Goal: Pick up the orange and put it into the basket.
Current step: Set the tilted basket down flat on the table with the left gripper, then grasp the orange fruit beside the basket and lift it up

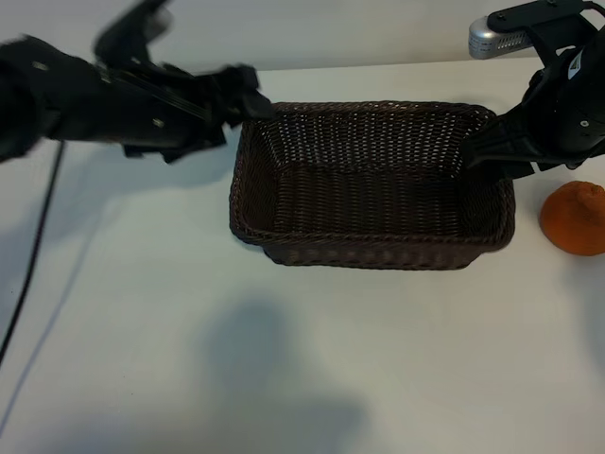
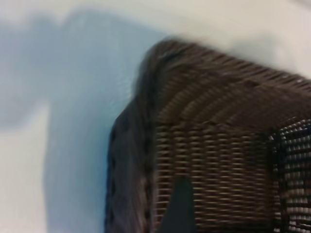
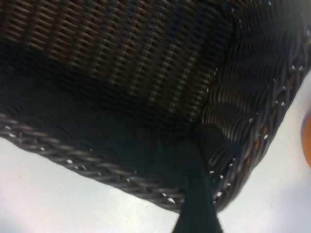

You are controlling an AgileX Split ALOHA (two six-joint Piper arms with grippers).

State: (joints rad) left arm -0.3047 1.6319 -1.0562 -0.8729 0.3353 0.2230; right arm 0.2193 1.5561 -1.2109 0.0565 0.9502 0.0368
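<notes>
Centrally on the white table (image 1: 142,312) sits the dark brown wicker basket (image 1: 373,248). Left gripper (image 1: 253,102) hovers at its left corner, spread unclear. Right gripper (image 1: 477,151), jaws apart, overhangs its right rim. Bumpy orange (image 1: 575,218) rests just right.

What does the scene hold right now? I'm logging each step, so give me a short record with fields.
fruit: small round orange fruit, on the white table, outside the basket, to its right
basket: rectangular dark brown woven wicker basket, nothing inside
left gripper: at the basket's far left corner, holds nothing
right gripper: at the basket's right rim, not on the fruit
task: fruit not yet picked up
</notes>
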